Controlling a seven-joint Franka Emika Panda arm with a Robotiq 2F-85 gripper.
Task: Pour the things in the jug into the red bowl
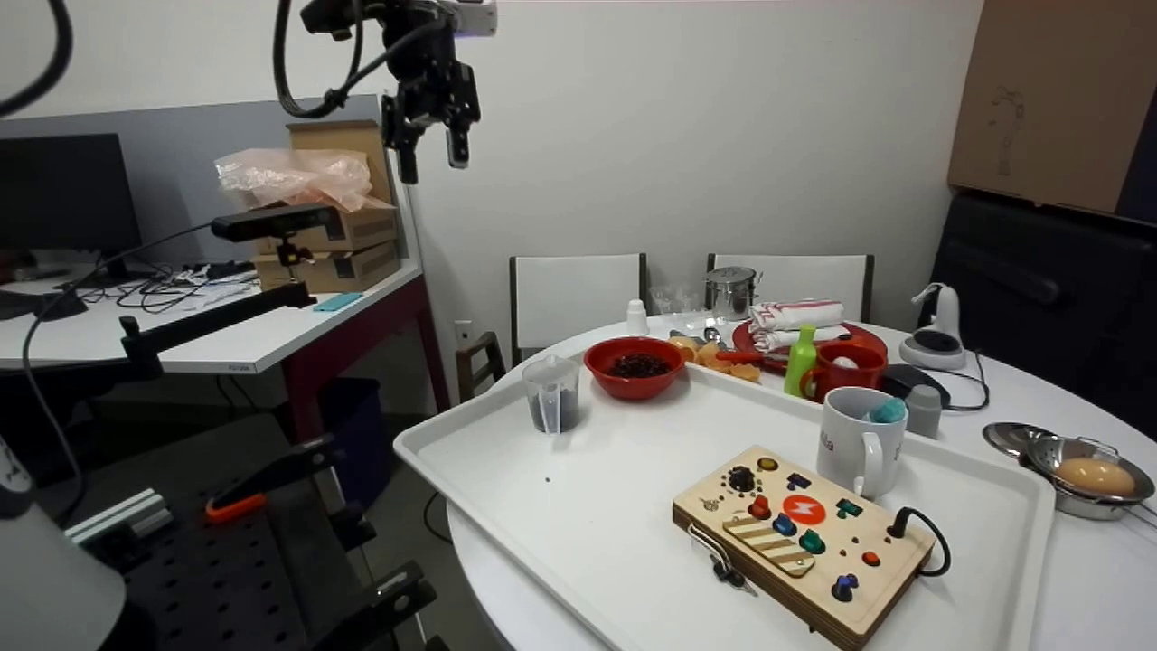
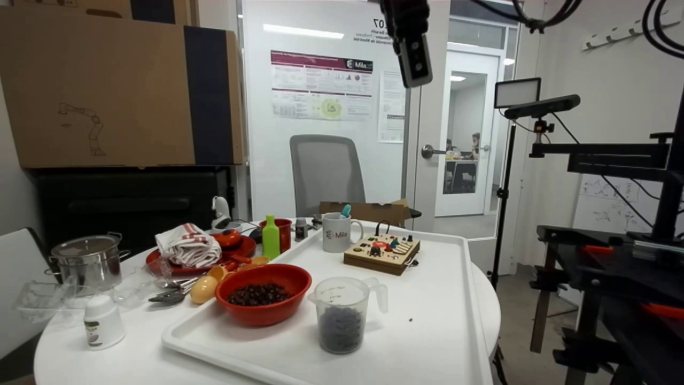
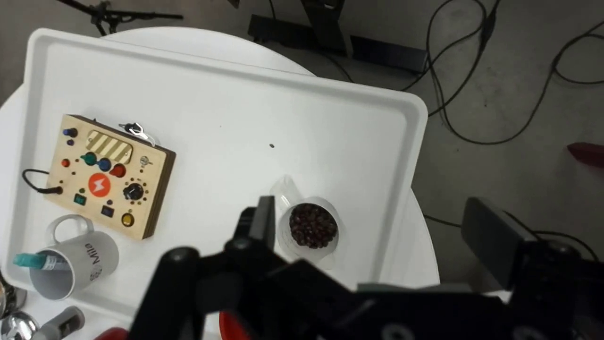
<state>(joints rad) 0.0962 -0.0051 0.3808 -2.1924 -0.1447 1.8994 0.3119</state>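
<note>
The clear greyish plastic jug (image 1: 553, 398) stands upright on the white tray (image 1: 560, 524), with dark beans in its lower part. It also shows in the other exterior view (image 2: 342, 323) and from above in the wrist view (image 3: 318, 254), handle toward upper left. The red bowl (image 1: 635, 384) stands next to it in both exterior views (image 2: 264, 314) and holds dark beans. In the wrist view only a red edge (image 3: 231, 327) shows past the gripper. My gripper (image 1: 433, 161) is open and empty, high above the tray; its fingers (image 3: 377, 222) are wide apart in the wrist view.
A wooden knob box (image 1: 795, 533) and a white mug (image 1: 859, 438) with a teal-capped pen share the tray. A stray bean (image 3: 272, 146) lies near the jug. A green bottle (image 2: 271, 238), a red plate with towels (image 2: 188, 248) and a metal pot (image 2: 88, 262) stand beyond.
</note>
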